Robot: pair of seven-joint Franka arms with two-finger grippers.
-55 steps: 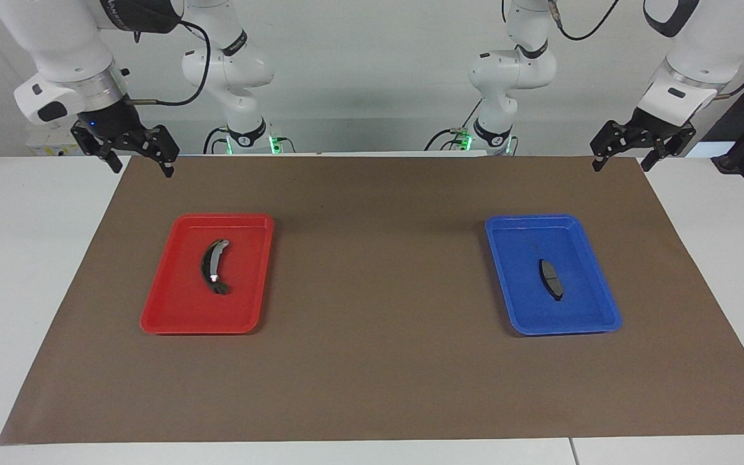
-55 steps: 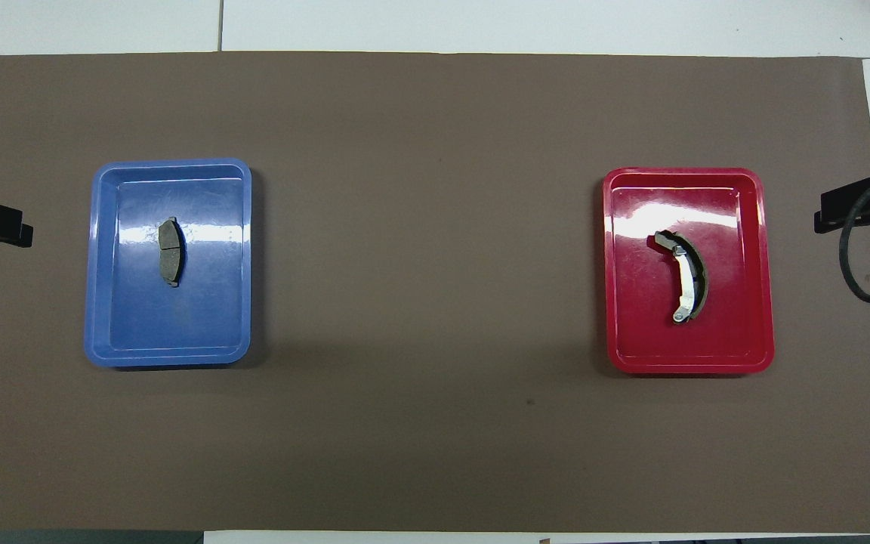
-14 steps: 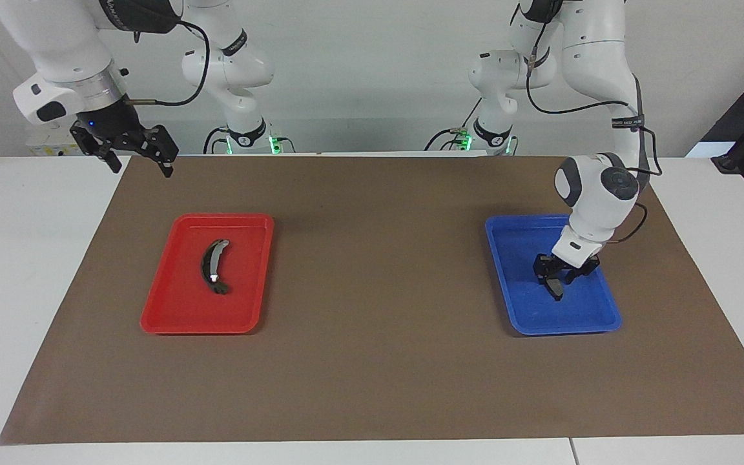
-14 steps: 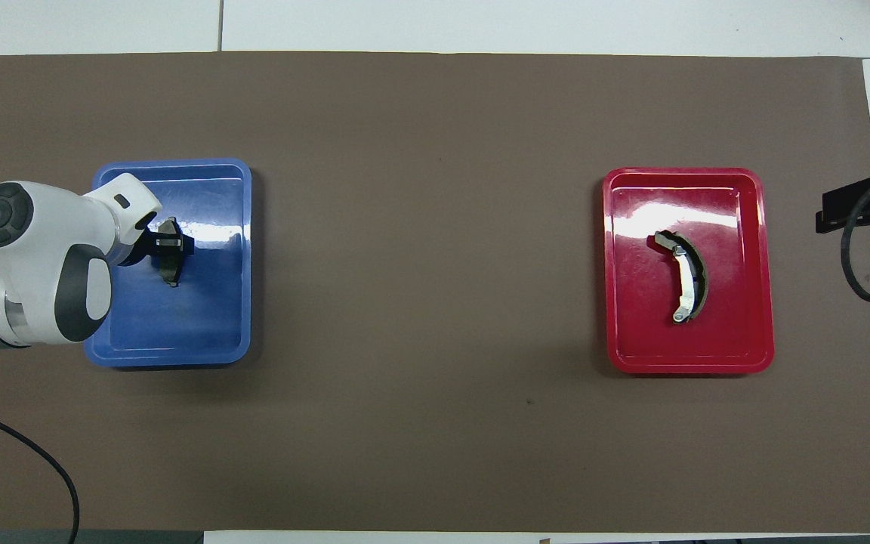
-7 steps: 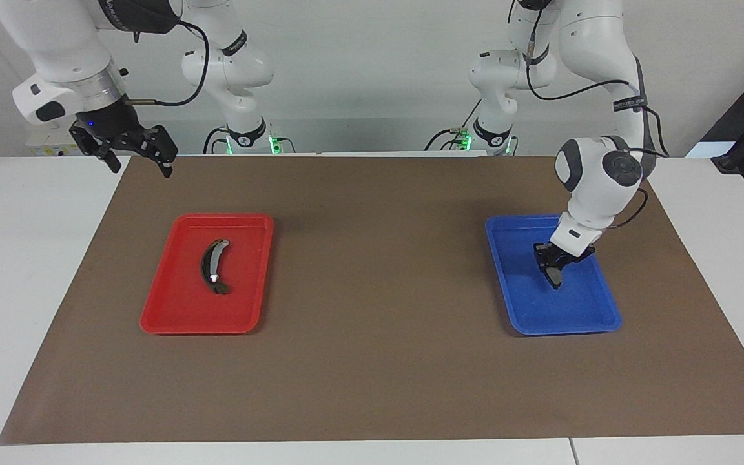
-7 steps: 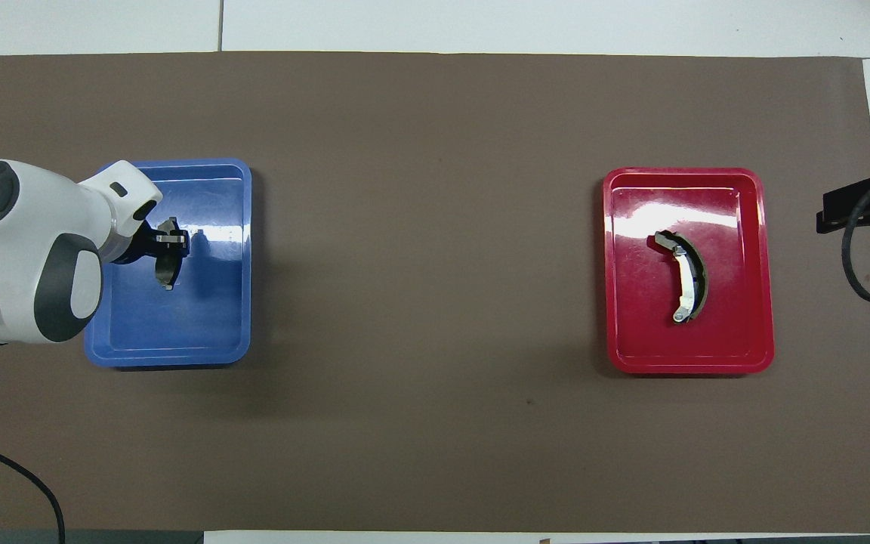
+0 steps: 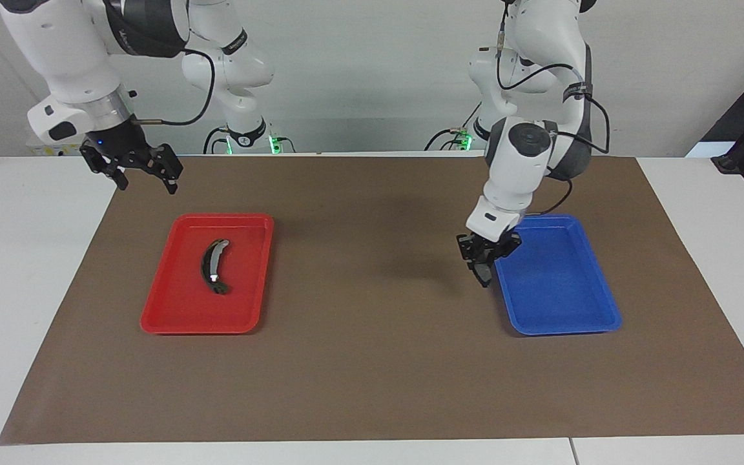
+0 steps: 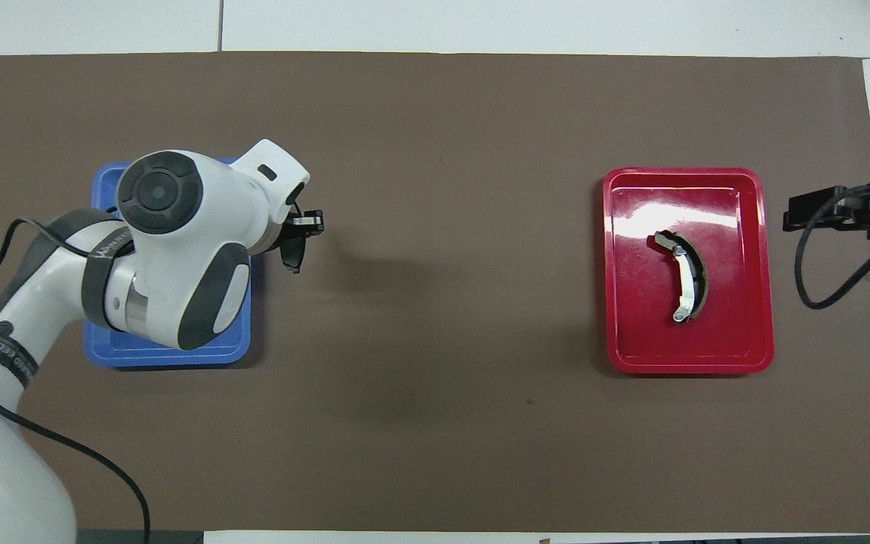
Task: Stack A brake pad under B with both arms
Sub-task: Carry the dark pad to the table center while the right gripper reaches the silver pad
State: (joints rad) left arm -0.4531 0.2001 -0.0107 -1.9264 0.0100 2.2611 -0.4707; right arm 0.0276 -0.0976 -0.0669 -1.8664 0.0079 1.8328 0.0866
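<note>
From the facing view we see the left end effector (image 7: 484, 258) up in the air, pinching the A brake pad (image 7: 483, 274), which hangs below its fingers over the brown mat (image 7: 372, 361) just beside the blue tray (image 7: 562, 323), at the tray's edge toward the middle of the surface (image 7: 23, 271). From the overhead view the left arm's white wrist covers most of that tray, and only the pad's dark tip (image 8: 293, 261) and one finger (image 8: 306, 222) show past it. B (image 7: 213, 266) lies flat in the red tray (image 7: 172, 323) toward the right arm's end; both views show its shiny light-grey face (image 8: 684, 276). The right end effector (image 7: 144, 174) waits, fingers spread, in the air over the mat's edge near the red tray. Between the two trays we see a wide stretch of bare mat.
</note>
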